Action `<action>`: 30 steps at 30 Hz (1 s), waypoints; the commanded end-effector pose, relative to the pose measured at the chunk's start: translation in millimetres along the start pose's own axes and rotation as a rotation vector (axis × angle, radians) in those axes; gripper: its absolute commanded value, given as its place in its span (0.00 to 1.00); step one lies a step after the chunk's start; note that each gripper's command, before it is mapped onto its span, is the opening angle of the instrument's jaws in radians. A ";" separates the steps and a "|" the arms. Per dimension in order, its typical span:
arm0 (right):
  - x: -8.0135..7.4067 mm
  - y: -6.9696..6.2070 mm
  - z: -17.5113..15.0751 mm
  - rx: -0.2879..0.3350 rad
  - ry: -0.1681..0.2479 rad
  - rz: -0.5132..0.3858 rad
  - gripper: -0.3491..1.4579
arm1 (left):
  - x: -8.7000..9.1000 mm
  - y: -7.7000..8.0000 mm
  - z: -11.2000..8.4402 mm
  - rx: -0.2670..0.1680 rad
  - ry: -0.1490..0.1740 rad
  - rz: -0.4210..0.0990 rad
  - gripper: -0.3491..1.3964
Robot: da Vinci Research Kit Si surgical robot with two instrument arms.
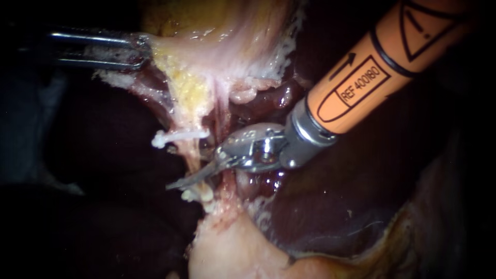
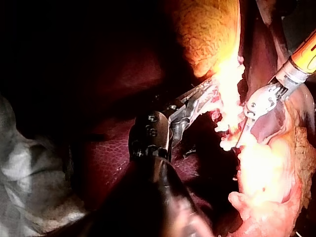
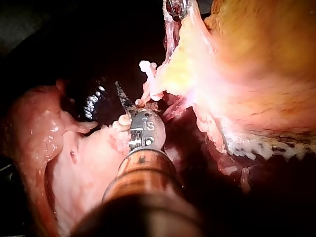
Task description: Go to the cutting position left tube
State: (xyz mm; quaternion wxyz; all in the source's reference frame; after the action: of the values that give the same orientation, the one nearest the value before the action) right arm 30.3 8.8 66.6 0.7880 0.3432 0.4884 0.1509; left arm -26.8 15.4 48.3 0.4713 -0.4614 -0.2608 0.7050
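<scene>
A thin pale tube (image 1: 192, 154) runs down from the stretched gallbladder (image 1: 222, 46). A white clip (image 1: 169, 137) sits across it higher up, and more white clips (image 1: 204, 195) lie lower. My right instrument (image 1: 173, 185), on an orange shaft, has slim blades standing apart. They cross in front of the tube between the upper and lower clips. The same blades (image 3: 119, 89) point past the clip (image 3: 147, 69) in the right wrist view. My left instrument (image 1: 138, 51) is shut on the gallbladder's edge and holds it taut; its jaws (image 2: 207, 91) show this too.
Dark liver (image 1: 336, 206) lies under and to the right of the right instrument. A pale fatty lump (image 1: 232, 253) fills the lower middle. White gauze (image 2: 24, 163) lies beside the left shaft.
</scene>
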 end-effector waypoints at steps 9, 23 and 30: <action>1.8 -1.8 1.6 0.038 0.059 0.016 0.98 | 0.0 0.0 0.3 0.000 0.000 -0.001 0.00; 4.9 -5.5 1.5 0.118 0.114 0.022 0.98 | -0.1 0.0 0.2 0.000 0.000 0.000 0.00; 4.8 -5.5 1.4 0.120 0.113 0.027 0.98 | -0.1 0.0 0.2 0.000 0.000 0.000 0.00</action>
State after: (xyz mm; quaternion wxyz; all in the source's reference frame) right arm 33.3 7.1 59.9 0.7349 0.3871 0.5363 0.1496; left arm -26.9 15.4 48.5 0.4713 -0.4612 -0.2611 0.7050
